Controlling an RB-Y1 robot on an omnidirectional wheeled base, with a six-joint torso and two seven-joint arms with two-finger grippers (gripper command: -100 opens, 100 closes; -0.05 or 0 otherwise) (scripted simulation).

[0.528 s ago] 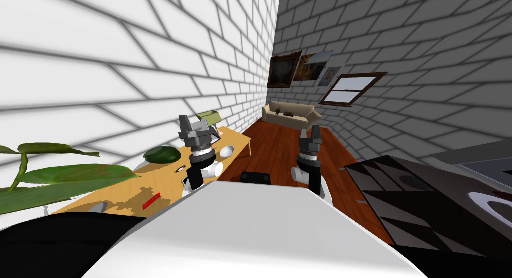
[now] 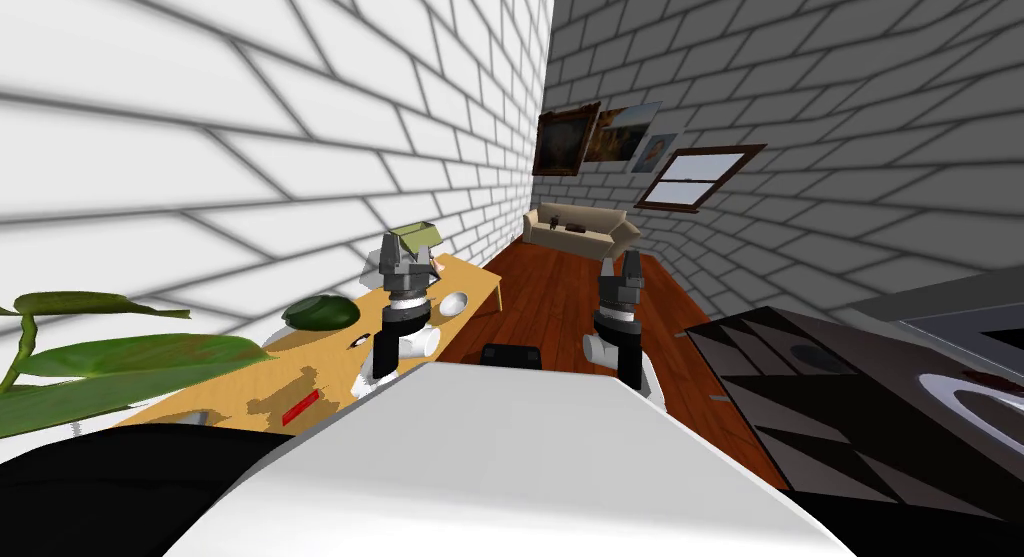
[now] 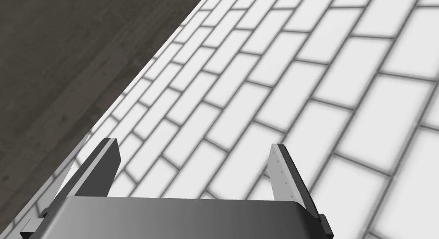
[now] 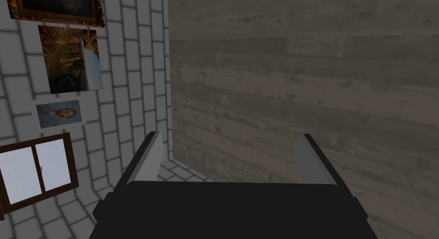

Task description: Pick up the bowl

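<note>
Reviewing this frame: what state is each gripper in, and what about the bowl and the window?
left gripper: fingers open, empty, raised over the table beside the bowl.
right gripper: fingers open, empty, held up away from the table.
bowl: resting on the table, not held.
window: looks shut.
</note>
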